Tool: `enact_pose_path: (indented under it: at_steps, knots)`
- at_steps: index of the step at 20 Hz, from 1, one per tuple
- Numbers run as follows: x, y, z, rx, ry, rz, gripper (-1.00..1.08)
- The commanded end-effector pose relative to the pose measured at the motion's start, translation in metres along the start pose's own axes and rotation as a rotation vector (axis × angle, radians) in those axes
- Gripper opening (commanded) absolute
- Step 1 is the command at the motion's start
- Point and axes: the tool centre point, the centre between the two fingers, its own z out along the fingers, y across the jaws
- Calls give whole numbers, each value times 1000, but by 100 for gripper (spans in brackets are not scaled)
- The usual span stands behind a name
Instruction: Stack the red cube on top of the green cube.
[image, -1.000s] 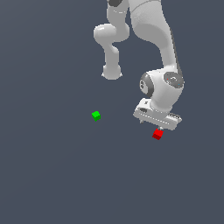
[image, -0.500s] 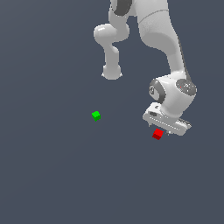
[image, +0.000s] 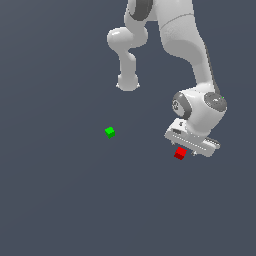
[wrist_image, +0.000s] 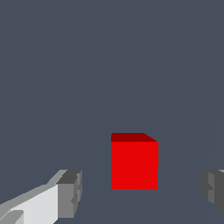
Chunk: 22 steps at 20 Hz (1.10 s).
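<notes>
Plainly, the red cube (wrist_image: 134, 162) sat on the dark grey floor (image: 60, 200), untouched, with one face turned square to the wrist camera and clear floor on either side of it. In the wrist view it lay in the gap between the two grey fingertips (wrist_image: 70, 194), though a little nearer one than the other. The gripper (image: 192, 147) stood with its jaws wide apart, holding nothing. That spread made sense as a pre-grasp: room enough to drop a finger down each side of the cube before squeezing.

In the exterior view the gripper hung close over the red cube (how much air remained between them could not be read). The green cube (image: 110, 132) rested well apart, toward the exterior view's left, on open floor. Nothing stood between the two cubes, so the carry across looked unobstructed; the lift had not yet begun.
</notes>
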Motion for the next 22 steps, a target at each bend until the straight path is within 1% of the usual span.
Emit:
enact_pose_path:
  at_steps: [1, 9, 15, 16, 22]
  knots:
    - [0, 0, 5, -1, 0, 0, 100]
    - [0, 1, 41, 0, 0, 2, 100]
    - [1, 0, 49, 0, 0, 2, 100]
    - [1, 0, 49, 0, 0, 2, -100]
    - [1, 0, 49, 0, 0, 2, -100]
